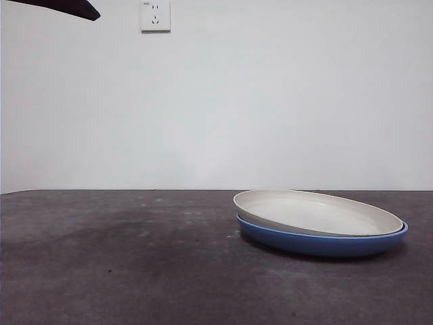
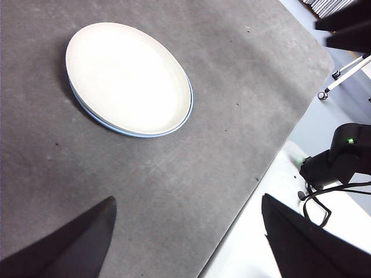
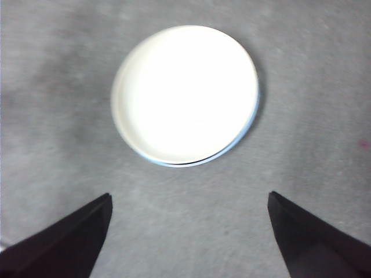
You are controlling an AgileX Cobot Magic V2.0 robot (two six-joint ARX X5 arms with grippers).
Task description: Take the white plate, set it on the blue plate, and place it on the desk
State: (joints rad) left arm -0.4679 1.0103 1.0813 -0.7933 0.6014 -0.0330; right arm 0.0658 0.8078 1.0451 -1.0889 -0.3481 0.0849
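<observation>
- The right pincer (image 3: 188,231) hangs high above the bench (image 3: 301,87) with its two black jaws spread wide and nothing between them; the stacked plates lie below and ahead of it, well apart from the jaws.
- The left pincer (image 2: 185,237) is also raised and spread wide, holding nothing; it sits over the bench (image 2: 174,174) near the bench's edge, with the plates well away from it.
- In the front view one black arm tip (image 1: 67,8) shows at the top left corner; which arm it belongs to cannot be told there.
- The white plate (image 1: 318,211) lies inside the blue plate (image 1: 318,244), tilted a little, its left rim lifted higher than its right.
- From above, the white plate (image 3: 185,92) covers nearly all of the blue plate (image 3: 246,133), which shows only as a thin rim along one side; the left wrist view shows the same with the white plate (image 2: 127,78) and blue rim (image 2: 189,107).
- The stack rests on the bench (image 1: 122,257), on the right side of the front view.
- A white wall socket (image 1: 155,15) sits on the wall behind.
</observation>
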